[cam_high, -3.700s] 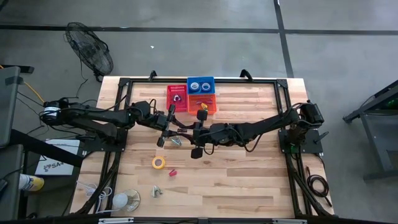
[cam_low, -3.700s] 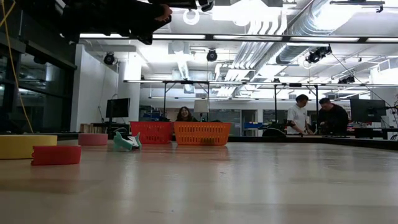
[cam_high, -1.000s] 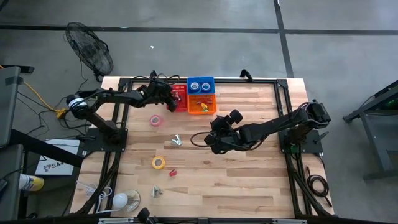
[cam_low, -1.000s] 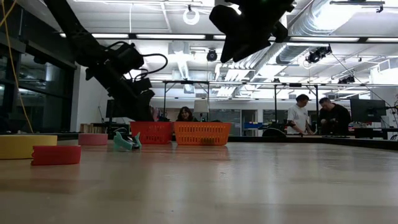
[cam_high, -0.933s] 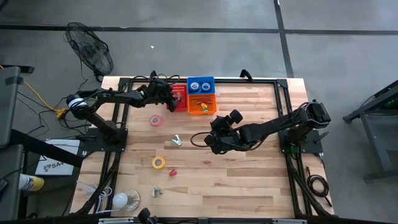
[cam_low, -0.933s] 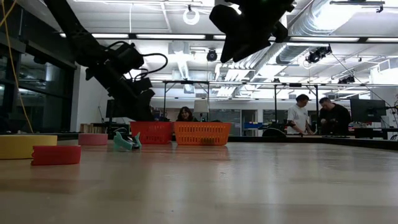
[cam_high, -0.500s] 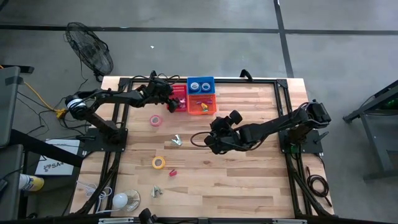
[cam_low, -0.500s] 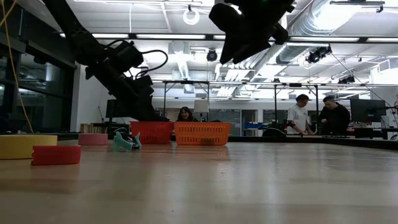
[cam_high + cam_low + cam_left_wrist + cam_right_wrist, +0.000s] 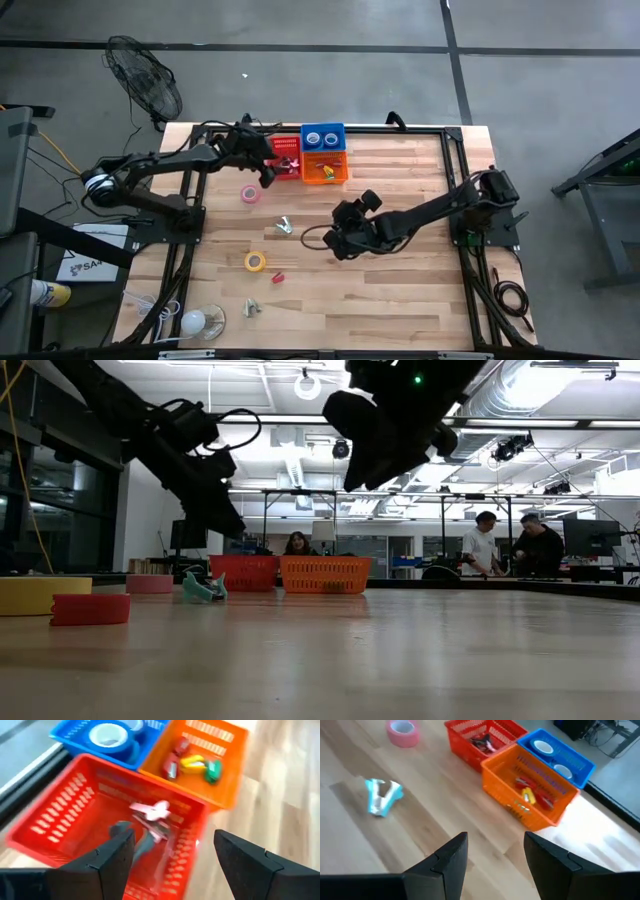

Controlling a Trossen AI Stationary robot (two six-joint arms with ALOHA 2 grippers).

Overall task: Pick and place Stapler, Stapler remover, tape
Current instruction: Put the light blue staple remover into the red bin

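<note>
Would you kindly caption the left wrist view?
Open left gripper above the red basket holding a pink staple remover.

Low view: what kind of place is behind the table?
Probably a lab or workshop: exposed ducts on the ceiling, people standing at benches, and a monitor on a desk.

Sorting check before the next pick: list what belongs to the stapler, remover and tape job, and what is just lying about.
Job:
red basket
orange basket
blue basket
pink tape
yellow tape
teal remover
left claw, open over the red basket

Lying about:
fan
bulb
</note>
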